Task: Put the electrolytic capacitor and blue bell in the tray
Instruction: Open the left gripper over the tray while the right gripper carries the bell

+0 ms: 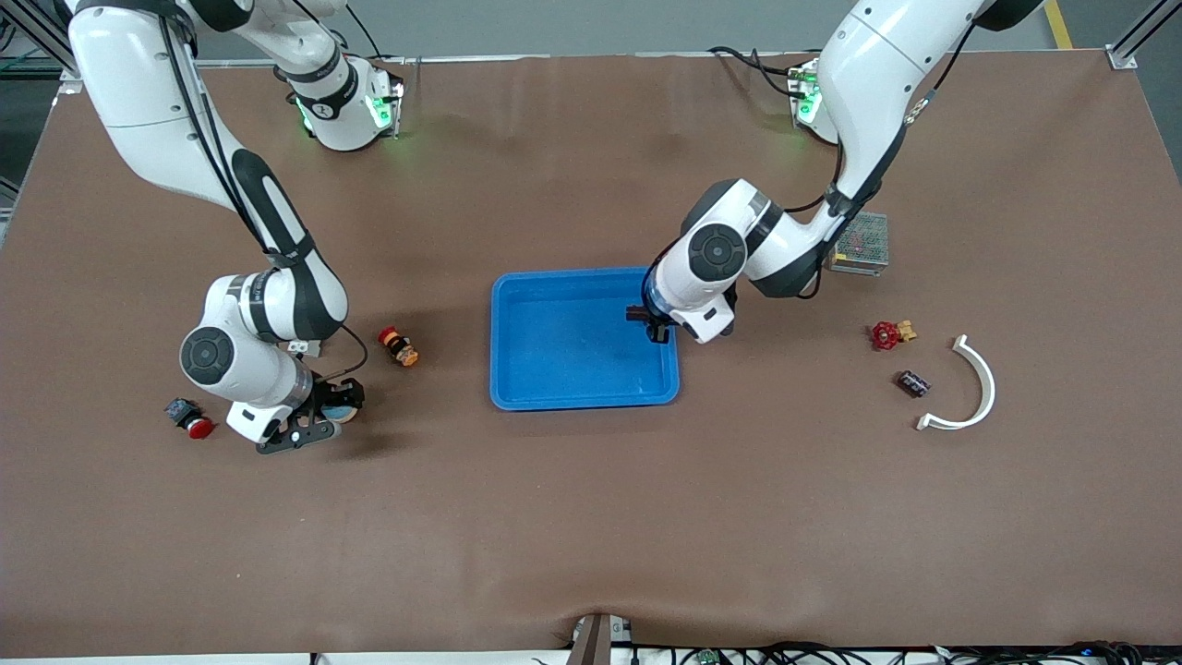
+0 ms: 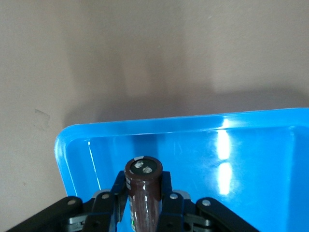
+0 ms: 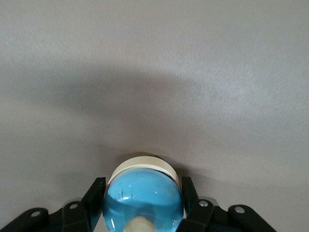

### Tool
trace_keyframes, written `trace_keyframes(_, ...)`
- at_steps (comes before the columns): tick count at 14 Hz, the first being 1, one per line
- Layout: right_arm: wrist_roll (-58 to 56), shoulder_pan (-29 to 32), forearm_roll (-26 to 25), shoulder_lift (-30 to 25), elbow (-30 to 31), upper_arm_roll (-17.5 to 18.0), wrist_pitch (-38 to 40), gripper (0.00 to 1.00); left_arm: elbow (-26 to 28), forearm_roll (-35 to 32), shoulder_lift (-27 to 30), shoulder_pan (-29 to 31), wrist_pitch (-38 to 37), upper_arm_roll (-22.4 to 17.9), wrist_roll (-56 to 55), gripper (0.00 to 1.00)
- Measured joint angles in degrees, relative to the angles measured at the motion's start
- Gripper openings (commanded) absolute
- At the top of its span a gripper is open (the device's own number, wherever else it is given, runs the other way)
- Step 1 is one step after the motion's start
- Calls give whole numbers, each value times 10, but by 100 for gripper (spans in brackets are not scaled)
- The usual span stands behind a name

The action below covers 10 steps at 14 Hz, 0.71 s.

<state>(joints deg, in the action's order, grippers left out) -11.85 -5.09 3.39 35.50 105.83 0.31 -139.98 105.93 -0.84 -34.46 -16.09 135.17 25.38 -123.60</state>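
Nothing was yet laid in the tray (image 1: pixel 554 369). The capacitor (image 2: pixel 143 193) was pinched in the left tool (image 1: pixel 652 325) above the tray's edge. The blue bell (image 3: pixel 143 203) was clamped by the right tool (image 1: pixel 325 416) on the tabletop (image 1: pixel 591 517), well apart from the tray.

The tray (image 2: pixel 251 159) under the left end effector (image 2: pixel 143 205) is shiny, smooth blue plastic. Its capacitor (image 2: pixel 143 193) has a glossy brown wrap. The bell (image 3: pixel 143 203) looks shiny. The surface (image 1: pixel 554 517) is matt brown.
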Motion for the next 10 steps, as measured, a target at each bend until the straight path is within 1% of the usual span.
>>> trace_keyframes(2, 0, 0, 0, 0, -29, 0, 45, 50, -1, 0, -11, -4, 0, -1, 0, 0)
trace_keyframes(5, 1, 0, 0, -4, -103, 0, 151, 50, -2, 0, -25, -9, 5, -1, 0, 0)
trace_keyframes(6, 3, 0, 1, -6, -128, 0, 185, 50, -2, 0, -28, -9, 8, -1, 0, 4)
trace_keyframes(7, 12, 0, 2, -8, -151, 0, 212, 50, -3, 0, -31, -9, 11, -1, -1, 11)
trace_keyframes(8, 29, -1, 3, -8, -170, 0, 234, 50, -3, 0, -33, -9, 14, -1, -2, 26)
trace_keyframes(9, 53, -5, 3, -8, -184, 1, 250, 50, -4, 0, -36, -9, 16, -2, -2, 44)
trace_keyframes(10, 81, -12, 4, -9, -193, 1, 259, 50, -4, 0, -39, -9, 16, -2, -2, 68)
